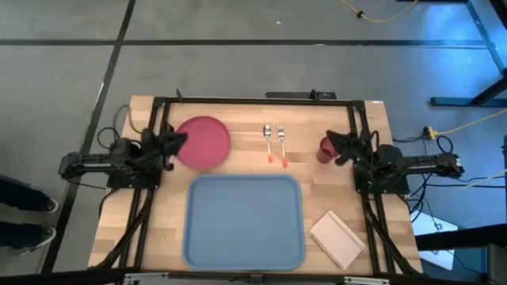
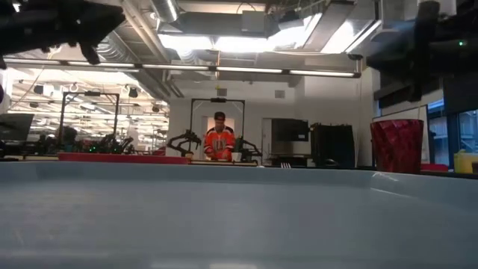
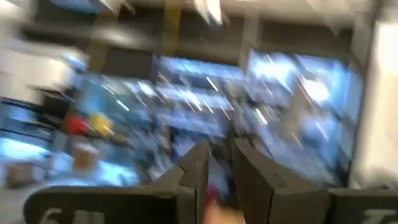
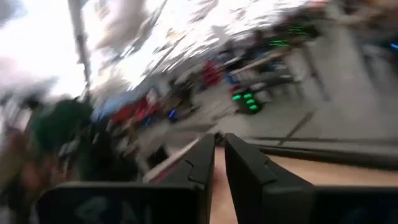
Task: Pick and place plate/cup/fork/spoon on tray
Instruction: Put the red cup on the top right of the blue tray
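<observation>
Two dark jointed arms, black cables, angular dark fingers

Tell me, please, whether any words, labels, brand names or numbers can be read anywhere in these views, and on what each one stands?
None can be read.
The notepad shows no legible marks.
A marking on the distant person's orange shirt in the low view is too small to read.
Both wrist views are too blurred for any text.

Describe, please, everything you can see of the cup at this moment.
The cup is small, round and dark red, with faceted, glossy, plastic-looking walls in the low view. It stands upright on the wooden table, outside the light blue tray, off the tray's far right corner, to the right of the fork. The right gripper is right beside it; whether they touch cannot be told.
</observation>
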Robot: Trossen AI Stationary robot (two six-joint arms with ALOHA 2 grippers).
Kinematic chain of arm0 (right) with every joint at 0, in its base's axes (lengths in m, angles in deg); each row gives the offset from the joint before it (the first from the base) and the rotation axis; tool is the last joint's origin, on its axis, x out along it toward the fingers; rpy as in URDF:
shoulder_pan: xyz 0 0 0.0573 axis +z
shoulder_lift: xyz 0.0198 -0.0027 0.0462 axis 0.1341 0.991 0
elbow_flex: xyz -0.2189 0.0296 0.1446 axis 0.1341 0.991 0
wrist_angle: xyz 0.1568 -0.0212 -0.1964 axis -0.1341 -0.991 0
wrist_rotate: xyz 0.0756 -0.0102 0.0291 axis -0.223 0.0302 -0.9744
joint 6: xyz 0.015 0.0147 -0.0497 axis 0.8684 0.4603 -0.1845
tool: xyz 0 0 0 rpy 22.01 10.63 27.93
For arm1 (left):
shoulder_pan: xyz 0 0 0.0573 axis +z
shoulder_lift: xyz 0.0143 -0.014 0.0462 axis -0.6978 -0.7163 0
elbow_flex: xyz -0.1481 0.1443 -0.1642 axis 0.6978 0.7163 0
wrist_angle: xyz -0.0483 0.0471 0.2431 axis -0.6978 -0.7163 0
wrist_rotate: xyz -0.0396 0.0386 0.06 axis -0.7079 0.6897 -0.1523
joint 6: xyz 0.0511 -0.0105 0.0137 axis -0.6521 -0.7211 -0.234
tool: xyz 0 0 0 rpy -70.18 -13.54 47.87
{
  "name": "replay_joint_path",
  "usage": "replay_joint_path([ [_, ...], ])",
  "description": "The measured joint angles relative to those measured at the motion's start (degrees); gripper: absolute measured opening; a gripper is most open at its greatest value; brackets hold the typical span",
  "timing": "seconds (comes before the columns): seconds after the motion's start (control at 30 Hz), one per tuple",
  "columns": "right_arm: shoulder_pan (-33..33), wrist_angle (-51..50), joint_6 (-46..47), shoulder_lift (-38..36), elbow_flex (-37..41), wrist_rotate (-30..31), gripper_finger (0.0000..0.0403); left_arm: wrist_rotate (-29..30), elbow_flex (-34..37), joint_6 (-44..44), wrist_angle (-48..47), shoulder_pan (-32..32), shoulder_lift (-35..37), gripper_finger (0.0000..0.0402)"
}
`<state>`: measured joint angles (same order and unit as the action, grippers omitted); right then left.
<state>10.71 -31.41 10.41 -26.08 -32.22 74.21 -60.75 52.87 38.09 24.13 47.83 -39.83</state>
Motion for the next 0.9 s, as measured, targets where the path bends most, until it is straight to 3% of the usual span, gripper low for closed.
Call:
replay_joint_path([
  [0.13, 0.00, 0.39, 3.28, -0.02, 0.00, 11.77, 0.0044, 11.65, -0.02, -2.01, 7.75, 0.02, 0.01, 0.0066],
  [0.27, 0.00, 0.21, -9.90, -0.02, 0.00, 24.16, 0.0044, 19.58, 0.00, -15.89, 6.18, 0.04, -0.12, 0.0066],
  [0.37, -0.02, -1.20, -20.31, -0.02, 0.00, 32.35, 0.0044, 16.13, 0.00, -20.13, 0.16, 0.04, -1.19, 0.0066],
  [0.47, -0.02, -0.34, -26.61, -0.02, 0.00, 32.42, 0.0044, 8.66, 0.00, -15.85, -0.91, 0.02, -3.05, 0.0066],
  [0.53, -0.03, 3.71, -26.90, -0.02, 0.00, 26.88, 0.0044, 5.66, 0.00, -7.50, 1.04, 0.01, -4.41, 0.0066],
  [0.67, -0.28, 23.27, -32.76, -0.02, 0.02, 6.43, 0.0044, 3.10, -1.38, 9.44, 8.41, 0.04, -6.41, 0.0066],
  [0.8, -0.26, 41.62, -30.96, -0.07, -0.17, -22.25, 0.0044, -7.15, -4.79, 10.24, 9.56, -0.03, -8.98, 0.0066],
  [0.9, -0.26, 44.22, -25.36, -0.07, -3.43, -41.25, 0.0044, -11.59, -7.56, 10.12, 9.33, -0.04, -12.89, 0.0066],
])
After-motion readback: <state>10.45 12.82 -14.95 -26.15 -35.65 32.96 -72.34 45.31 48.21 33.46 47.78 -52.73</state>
